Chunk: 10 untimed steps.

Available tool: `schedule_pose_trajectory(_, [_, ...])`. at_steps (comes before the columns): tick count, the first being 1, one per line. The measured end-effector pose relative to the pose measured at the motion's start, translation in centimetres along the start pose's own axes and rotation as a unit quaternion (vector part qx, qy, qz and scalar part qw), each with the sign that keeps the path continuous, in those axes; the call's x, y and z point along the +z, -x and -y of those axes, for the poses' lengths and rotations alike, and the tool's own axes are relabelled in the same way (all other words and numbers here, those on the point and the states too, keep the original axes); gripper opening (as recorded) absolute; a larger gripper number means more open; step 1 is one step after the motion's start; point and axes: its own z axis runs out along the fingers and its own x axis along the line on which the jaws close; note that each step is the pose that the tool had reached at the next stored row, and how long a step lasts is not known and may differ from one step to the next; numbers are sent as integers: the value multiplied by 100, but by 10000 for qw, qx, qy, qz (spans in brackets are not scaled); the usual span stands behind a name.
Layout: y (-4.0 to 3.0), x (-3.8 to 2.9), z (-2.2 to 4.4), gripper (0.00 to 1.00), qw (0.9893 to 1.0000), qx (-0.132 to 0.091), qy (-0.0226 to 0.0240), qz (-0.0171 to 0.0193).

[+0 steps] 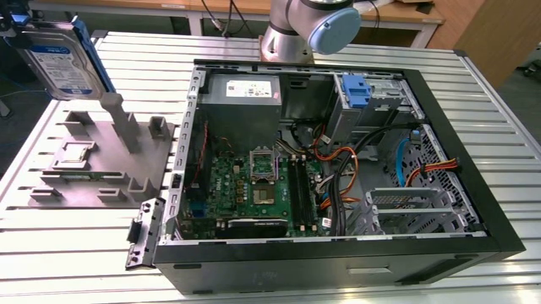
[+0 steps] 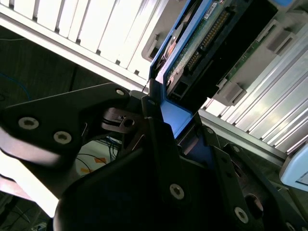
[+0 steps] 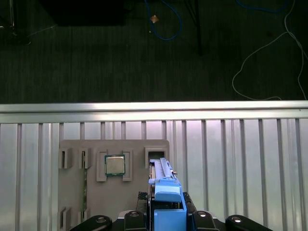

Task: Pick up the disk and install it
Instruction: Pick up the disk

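Exterior view: the disk [image 1: 57, 63], a hard drive in a blue plastic carrier, hangs on edge in the upper left of the frame. It is clear above the grey fixture block [image 1: 101, 164] and well apart from the open computer case [image 1: 338, 266].

In both wrist views the pincer [image 3: 168, 217] is clenched on one end of the blue carrier, with the drive body projecting away from it.

**Handling, judged**
- The unit looks rigid and fairly heavy for its size.
- It is likely sensitive to knocks.
- The second wrist view shows a bare circuit board and connector on one face. These should not be gripped.
- The carrier's plastic looks smooth, so some slip under a one-ended hold is possible.
- The frame ends or side rails are the sound places to take hold.

**Count**

| Item | Number |
|---|---|
| Disk | one |
| Pincer | one |
| Fixture block | one |
| Processor chip [image 3: 115, 165], seated in a recess of the block | one |
| Computer case | one |
| Blue bracket [image 1: 359, 92], at the case's upper drive bay | one |
| Bare metal drive cage [image 1: 406, 206], at the case's lower right in the exterior view | one |

The block and the case both rest on the slatted aluminium counter [image 1: 68, 253]. The robot arm [image 1: 308, 25] rises behind the case at top centre.
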Motion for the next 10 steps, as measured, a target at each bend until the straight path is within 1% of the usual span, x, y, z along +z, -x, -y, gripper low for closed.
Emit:
schedule_pose_trajectory(6, [1, -18, -1, 36, 10000, 0, 0, 0])
schedule_pose_trajectory(10, [3, -42, -2, 36, 10000, 0, 0, -1])
